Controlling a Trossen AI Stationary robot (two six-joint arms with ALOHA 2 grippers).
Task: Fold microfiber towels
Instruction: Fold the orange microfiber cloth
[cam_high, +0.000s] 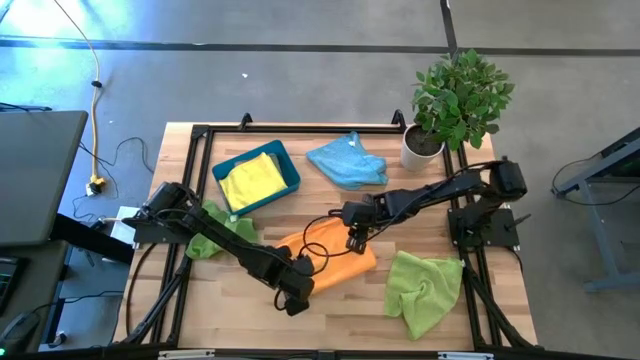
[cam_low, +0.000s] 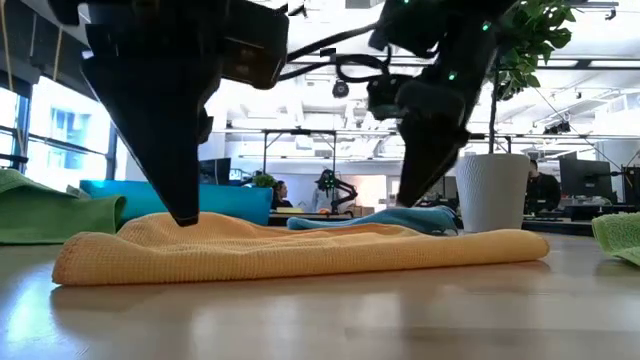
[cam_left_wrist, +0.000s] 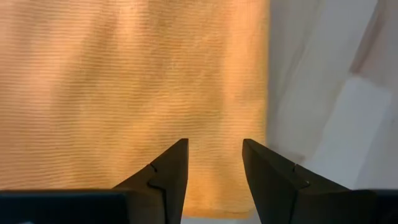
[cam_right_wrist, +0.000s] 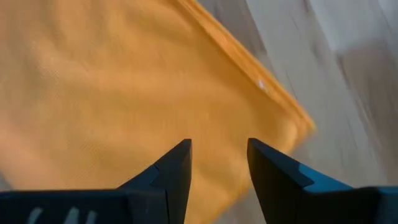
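The orange towel (cam_high: 335, 262) lies flat near the middle of the table (cam_high: 330, 315), a little below centre in the high view, its long axis running from lower left up to the right. The low view shows what the overhead one does not: the cloth (cam_low: 300, 250) is a low, doubled mound with a rounded fold along its near edge, and both pincers point tips-down just over it. The left pincer (cam_high: 297, 290) stands at the towel's lower left end; its wrist view shows the two fingers (cam_left_wrist: 168, 174) parted, nothing between them, the orange weave filling the gap and bare wood past the cloth's edge. The right pincer (cam_high: 355, 240) hangs over the upper right part, likewise released, with a towel corner (cam_right_wrist: 301, 124) ahead of it. A teal tray (cam_high: 288, 163) at upper left holds a yellow towel (cam_high: 252, 182). A light blue towel (cam_high: 347, 162) lies crumpled at top centre beside a potted plant (cam_high: 455, 105). One lime green towel (cam_high: 425, 290) sits at lower right, another (cam_high: 212, 232) under the left arm.
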